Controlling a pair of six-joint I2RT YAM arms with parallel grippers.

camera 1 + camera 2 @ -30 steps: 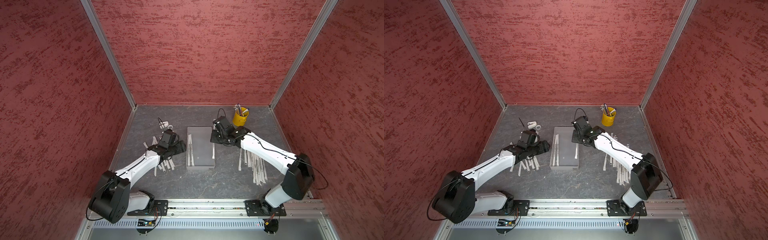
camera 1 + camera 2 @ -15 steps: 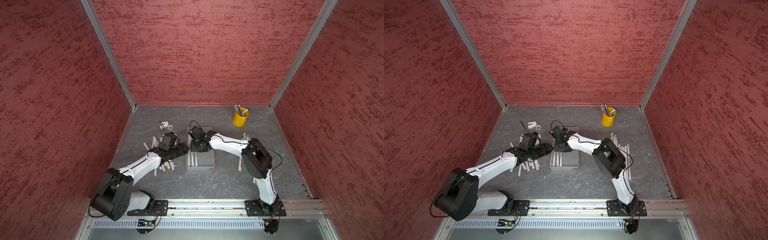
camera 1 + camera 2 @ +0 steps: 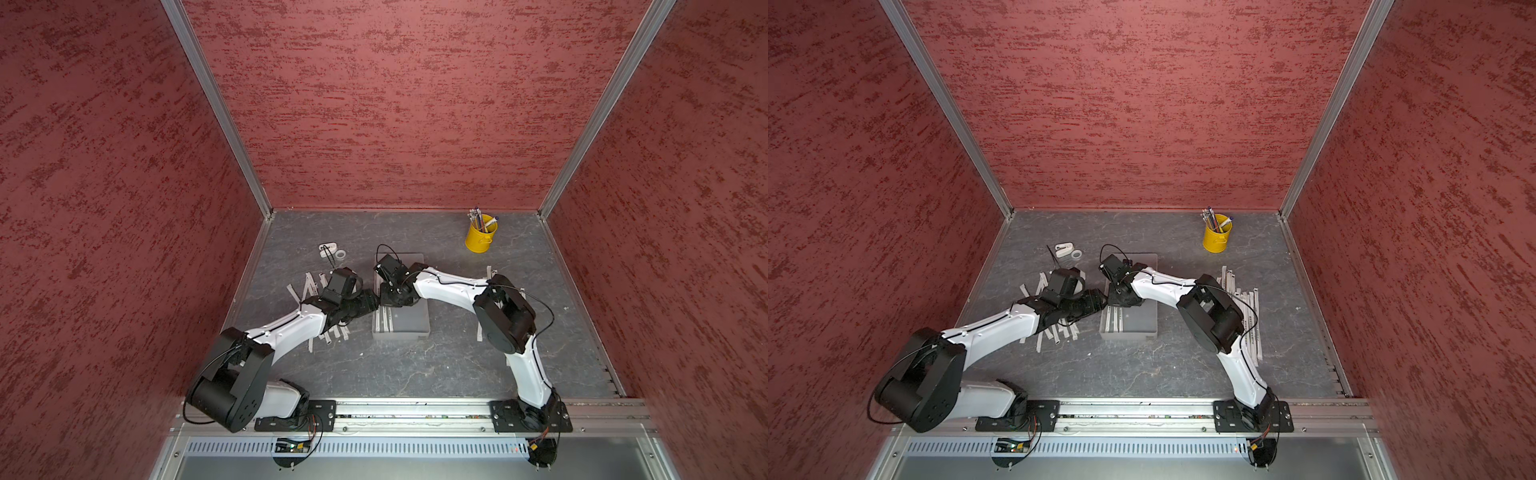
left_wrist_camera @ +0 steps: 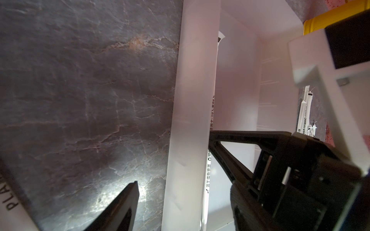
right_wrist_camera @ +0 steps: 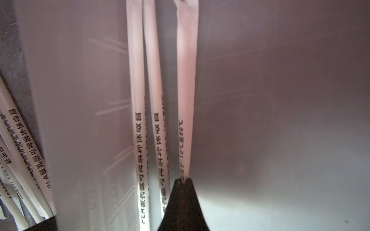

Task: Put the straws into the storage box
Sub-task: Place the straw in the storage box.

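Note:
The storage box (image 3: 409,321) (image 3: 1140,321) lies mid-table. My right gripper (image 3: 392,300) (image 3: 1121,300) (image 5: 183,180) reaches into its left half, shut on one straw (image 5: 186,96) partway along its length. Two more straws (image 5: 138,104) lie on the box floor beside it, seen in both top views (image 3: 383,322) (image 3: 1113,322). My left gripper (image 3: 376,305) (image 3: 1103,303) (image 4: 184,186) is open. One of its fingers (image 4: 128,200) stands over the table outside the box, and the box's left wall (image 4: 190,100) stands between its jaws. Loose straws lie left (image 3: 309,286) and right (image 3: 1252,307) of the box.
A yellow cup (image 3: 480,239) (image 3: 1217,239) with pens stands at the back right. Small white objects (image 3: 332,251) (image 3: 1068,250) lie at the back left. The right arm's elbow (image 3: 505,316) hangs over the right straw pile. Both grippers are nearly touching at the box's left wall.
The right gripper has carried its straw from the box's far right corner across to the left half and nearer. The left gripper has moved right to the box's left wall and narrowed slightly.

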